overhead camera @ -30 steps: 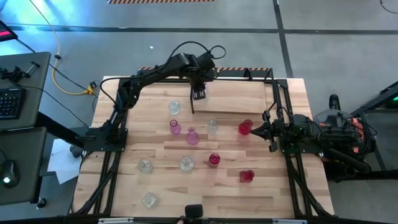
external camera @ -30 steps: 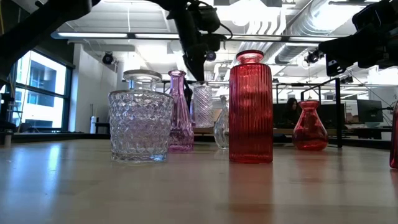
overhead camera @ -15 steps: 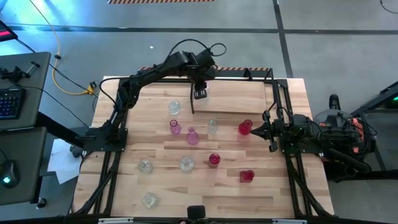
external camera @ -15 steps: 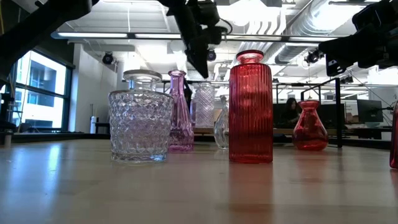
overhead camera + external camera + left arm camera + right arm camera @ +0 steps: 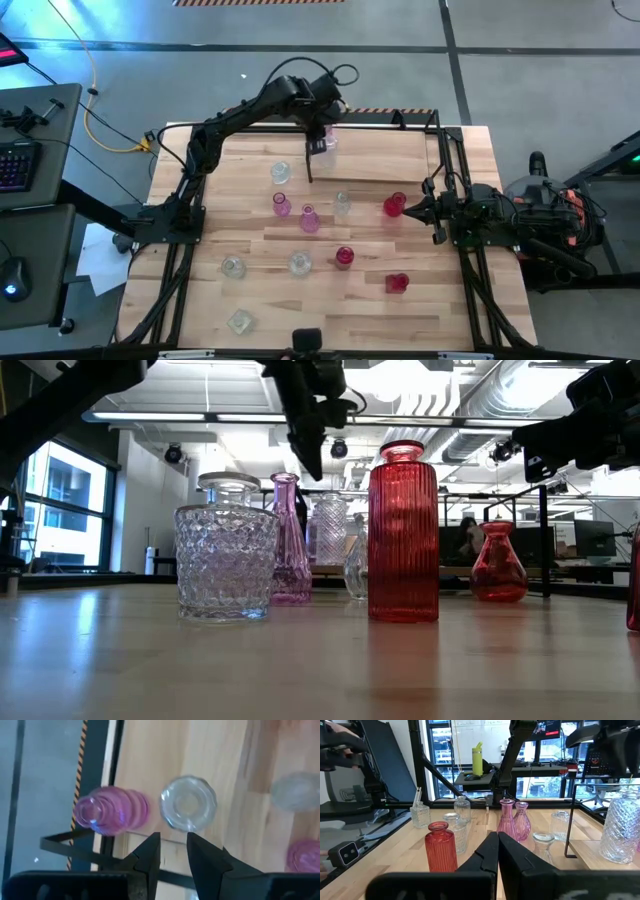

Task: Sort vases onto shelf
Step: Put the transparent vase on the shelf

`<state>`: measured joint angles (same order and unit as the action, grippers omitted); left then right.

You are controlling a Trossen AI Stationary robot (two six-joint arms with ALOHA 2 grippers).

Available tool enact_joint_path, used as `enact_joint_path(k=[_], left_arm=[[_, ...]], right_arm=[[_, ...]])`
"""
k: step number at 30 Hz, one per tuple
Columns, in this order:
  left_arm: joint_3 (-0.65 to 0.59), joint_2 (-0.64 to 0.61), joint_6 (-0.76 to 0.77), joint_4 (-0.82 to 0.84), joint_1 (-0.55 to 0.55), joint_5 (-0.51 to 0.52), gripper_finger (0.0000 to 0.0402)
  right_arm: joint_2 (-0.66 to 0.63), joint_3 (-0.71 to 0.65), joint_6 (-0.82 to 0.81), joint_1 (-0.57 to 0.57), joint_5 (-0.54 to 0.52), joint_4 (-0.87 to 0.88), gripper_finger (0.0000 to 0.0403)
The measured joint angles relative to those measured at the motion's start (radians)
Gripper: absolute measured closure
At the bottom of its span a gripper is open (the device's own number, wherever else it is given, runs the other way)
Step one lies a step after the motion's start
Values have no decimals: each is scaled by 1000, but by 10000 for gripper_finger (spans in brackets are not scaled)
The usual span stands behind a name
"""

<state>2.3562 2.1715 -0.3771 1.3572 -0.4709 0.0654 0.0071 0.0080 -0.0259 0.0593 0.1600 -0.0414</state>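
The shelf (image 5: 380, 160) stands at the table's far middle. My left gripper (image 5: 317, 143) hangs open above its left end, nothing between the fingers. Below the gripper (image 5: 174, 851) a clear ribbed vase (image 5: 188, 803) stands upright on the shelf beside a pink vase (image 5: 111, 810). In the low view the gripper (image 5: 306, 455) is well above that clear vase (image 5: 328, 528). Several other vases stand on the table, among them a pink one (image 5: 281, 205) and a red one (image 5: 394, 205). My right gripper (image 5: 497, 842) waits shut at the table's right side.
Clear vases (image 5: 233, 267) (image 5: 239, 321) and red vases (image 5: 344, 257) (image 5: 397, 283) are scattered over the near half of the table. The shelf's thin black frame (image 5: 70, 841) runs just below the left fingers. Black arm frames line both table sides.
My left gripper has risen straight up from the clear vase on the shelf, staying pointed steeply down. The vase stands where it was.
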Motion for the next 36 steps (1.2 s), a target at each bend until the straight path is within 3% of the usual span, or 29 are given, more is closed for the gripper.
enact_joint_path(k=[10, 24, 36], left_arm=[[0, 8, -25, 14, 12, 3, 397], [0, 71, -20, 12, 16, 64, 401], [-1, 92, -26, -18, 8, 58, 401]], right_arm=[[0, 0, 0, 0, 0, 0, 402], [0, 0, 0, 0, 0, 0, 402], [0, 0, 0, 0, 0, 0, 402]])
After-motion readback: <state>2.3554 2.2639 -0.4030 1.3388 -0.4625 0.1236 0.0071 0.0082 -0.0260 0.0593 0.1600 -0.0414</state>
